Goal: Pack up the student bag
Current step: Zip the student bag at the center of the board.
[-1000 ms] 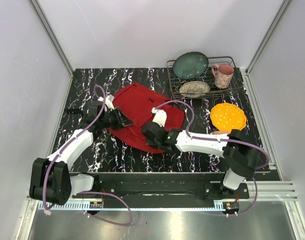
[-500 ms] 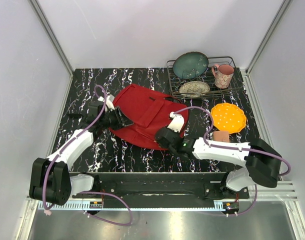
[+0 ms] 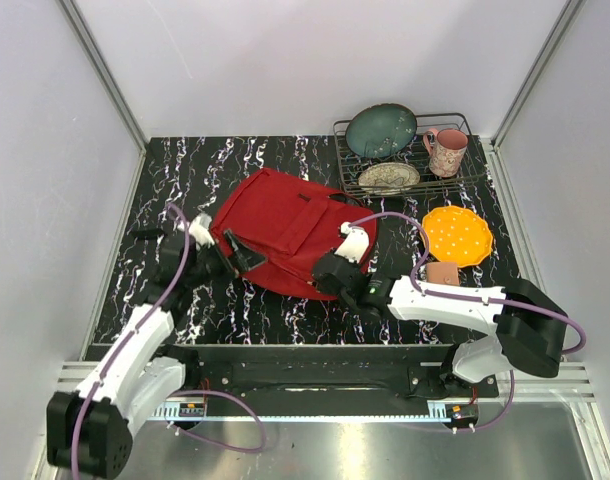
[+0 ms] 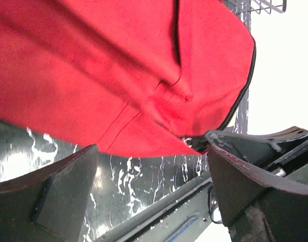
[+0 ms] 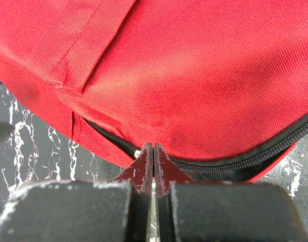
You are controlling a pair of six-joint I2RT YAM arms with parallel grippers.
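Showing no interior: student bag [image 3: 285, 225]; left gripper [image 3: 243, 255] released at its 8 o'clock, right gripper [image 5: 153, 149] clenched at zip [image 5: 235, 162], grasp unclear. Rack [image 3: 463, 118], 1 o'clock, holds mug [image 3: 446, 152], bowl [image 3: 381, 130], plate [image 3: 389, 178].

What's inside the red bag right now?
Nothing shows inside the bag: it lies flat on the table, red fabric covering any contents. The zip stretch in the right wrist view looks closed.

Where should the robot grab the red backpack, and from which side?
Probably the thin black zipper edge on the red backpack, coming in low from the robot's near side. The bag lies flat on the table; its wide top offers nothing to pinch, but that edge is a narrow ridge facing the arms.
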